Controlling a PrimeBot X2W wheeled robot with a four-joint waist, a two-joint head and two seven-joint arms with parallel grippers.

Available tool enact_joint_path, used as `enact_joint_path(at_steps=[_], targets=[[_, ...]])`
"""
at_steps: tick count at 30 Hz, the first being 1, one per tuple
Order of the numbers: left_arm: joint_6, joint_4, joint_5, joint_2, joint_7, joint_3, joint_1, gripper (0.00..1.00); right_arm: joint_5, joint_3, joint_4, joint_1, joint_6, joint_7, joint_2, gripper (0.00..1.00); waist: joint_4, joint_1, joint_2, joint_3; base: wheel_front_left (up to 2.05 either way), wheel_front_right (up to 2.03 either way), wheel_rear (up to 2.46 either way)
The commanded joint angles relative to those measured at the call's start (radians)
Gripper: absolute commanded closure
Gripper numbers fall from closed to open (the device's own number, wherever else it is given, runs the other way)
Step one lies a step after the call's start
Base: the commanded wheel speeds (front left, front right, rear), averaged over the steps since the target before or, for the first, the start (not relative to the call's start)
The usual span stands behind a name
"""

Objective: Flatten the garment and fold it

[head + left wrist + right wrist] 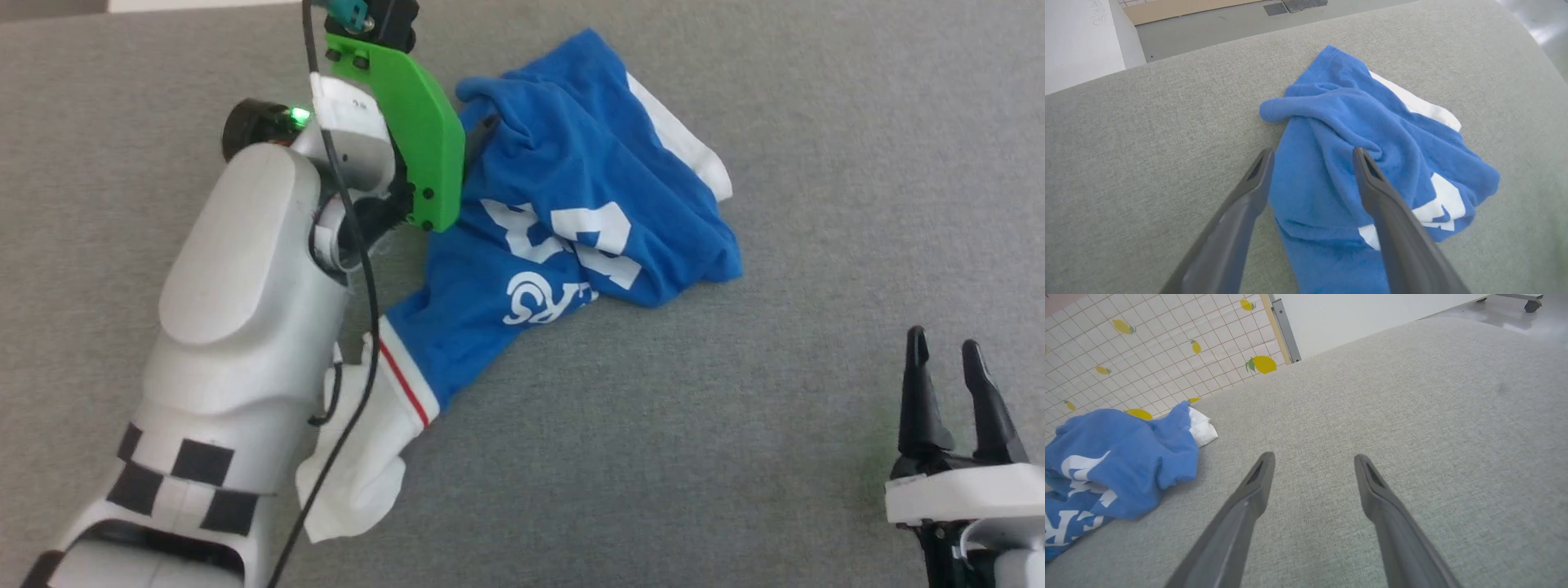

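Left gripper (1312, 155): jaws are seen spread, gripping nothing, astride a blue fold of the crumpled garment (571, 204) on the table (816, 122). Right gripper (1314, 459): jaws spread, empty, garment well to their left. A green bracket (416, 139) overlaps the garment's edge. Long axis is laid from a white sleeve (359, 457) behind the left jaws to the blue bulk ahead.

A white sleeve (359, 457) of the blue jersey T-shirt (563, 163) is partly hidden at lower left by the left forearm (237, 310); the white number (571, 237) is broken up by folds.
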Motion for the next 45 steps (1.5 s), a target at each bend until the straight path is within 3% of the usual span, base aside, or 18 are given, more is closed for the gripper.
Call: enact_joint_path(at_steps=[1,11,12,18,32,38,45], targets=[[0.012,0.019,0.009,0.014,0.015,-0.001,-0.025,0.0,0.011,0.008,0.007,-0.021,-0.001,-0.011,0.001,0.0,-0.059,0.0,0.0,0.057,0.0,0.0,0.0],[0.106,0.115,0.048,0.1,0.155,0.005,-0.036,0.0,0.054,0.046,0.053,-0.07,-0.001,-0.047,0.001,0.0,-0.151,0.0,0.0,0.133,0.0,0.0,0.0],[0.106,0.112,0.018,0.098,0.186,0.016,-0.015,1.0,0.055,0.043,0.056,-0.075,-0.001,-0.053,0.001,0.0,-0.155,0.0,0.0,0.14,0.0,0.0,0.0],[0.084,0.074,-0.036,0.087,0.165,0.041,0.013,1.0,0.04,0.03,0.049,-0.087,-0.001,-0.058,0.001,0.0,-0.132,0.0,0.0,0.121,0.0,0.0,0.0],[0.014,-0.043,-0.063,0.078,-0.085,0.069,0.011,1.0,-0.007,0.005,0.017,-0.031,-0.001,-0.011,0.001,0.0,-0.024,0.0,0.0,-0.088,0.0,0.0,0.0],[-0.005,-0.223,-0.112,0.016,-0.17,0.036,0.079,1.0,-0.017,-0.013,-0.001,0.018,-0.001,0.014,0.001,0.0,0.023,0.0,0.0,-0.19,0.0,0.0,0.0],[0.002,-0.589,-0.169,-0.046,-0.106,-0.128,0.319,1.0,-0.017,-0.027,-0.023,0.075,-0.001,0.04,0.001,0.0,0.073,0.0,0.0,-0.259,0.0,0.0,0.0]])
